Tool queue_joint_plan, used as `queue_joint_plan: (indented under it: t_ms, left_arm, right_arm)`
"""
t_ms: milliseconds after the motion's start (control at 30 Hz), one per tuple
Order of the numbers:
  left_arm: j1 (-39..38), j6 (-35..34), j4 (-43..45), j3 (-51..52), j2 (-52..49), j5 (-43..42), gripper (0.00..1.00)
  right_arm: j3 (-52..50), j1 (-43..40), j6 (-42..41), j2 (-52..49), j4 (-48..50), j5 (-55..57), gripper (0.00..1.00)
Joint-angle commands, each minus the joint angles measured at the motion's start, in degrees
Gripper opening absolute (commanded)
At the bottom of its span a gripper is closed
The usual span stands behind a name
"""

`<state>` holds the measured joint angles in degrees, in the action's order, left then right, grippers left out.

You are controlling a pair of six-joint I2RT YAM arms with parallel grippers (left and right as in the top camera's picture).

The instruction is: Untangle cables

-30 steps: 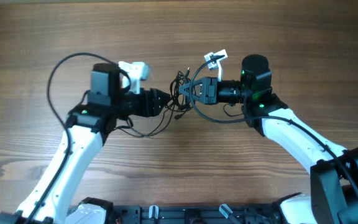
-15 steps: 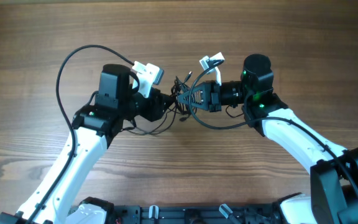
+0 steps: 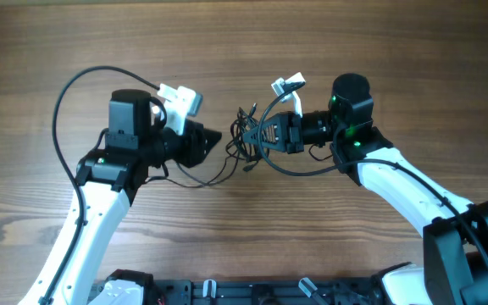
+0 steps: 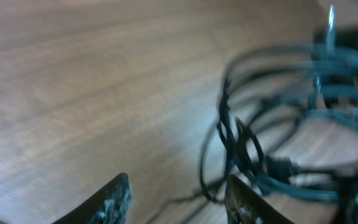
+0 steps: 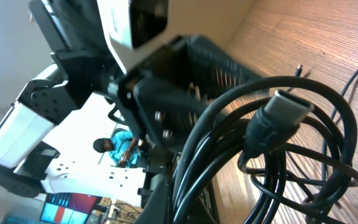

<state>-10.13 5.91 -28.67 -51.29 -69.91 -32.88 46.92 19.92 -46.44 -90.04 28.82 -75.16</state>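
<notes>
I note the table [image 3: 379,51]: matt wood, fine grain showing. Over the table, cables [image 3: 242,135]: smooth black plastic jacket, faint sheen. Above the table, right arm's shell [image 3: 396,182]: glossy white plastic.

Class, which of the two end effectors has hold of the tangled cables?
The right end effector: it is shut on the knotted cables. The left end effector stands open, just short of them.

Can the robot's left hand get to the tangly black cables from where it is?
Probably yes. The left hand is open and points straight at the cables, with only bare table between them. The right hand seems to grip the bundle from the far side, so it should not block the way.
</notes>
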Motion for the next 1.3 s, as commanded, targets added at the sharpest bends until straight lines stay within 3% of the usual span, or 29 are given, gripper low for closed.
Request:
queue_joint_plan:
  t_ms: [0,233,633,967,1033,1133,1267]
  left_arm:
    - [0.13,5.92,-3.39,-0.42,-0.24,-5.03,0.52]
    - [-0.15,5.86,-2.05,-0.37,-2.16,-2.47,0.55]
    - [-7.15,5.84,-1.18,-0.37,-5.86,-1.79,0.54]
    - [-11.50,5.66,2.75,-0.37,-8.31,-0.44,0.29]
    - [-11.50,5.64,2.78,-0.37,-9.84,0.44,0.06]
    - [-9.31,0.81,2.38,-0.39,-9.05,7.52,0.04]
    - [0.57,-0.42,-4.22,-0.37,-1.07,7.82,0.04]
  right_arm:
    - [0.33,-0.52,-0.55,0.35,0.31,-1.86,0.04]
    - [0.33,-0.52,-1.66,0.35,0.33,-1.86,0.04]
    - [0.33,-0.50,-1.75,0.37,0.50,-1.88,0.04]
    - [0.33,-0.50,-3.28,0.37,0.52,-2.73,0.04]
    - [0.33,-0.50,-3.26,0.37,0.52,-2.95,0.04]
    - [0.33,-0.52,-3.21,0.37,0.52,-1.66,0.04]
    - [0.33,-0.52,-3.32,0.37,0.46,5.53,0.04]
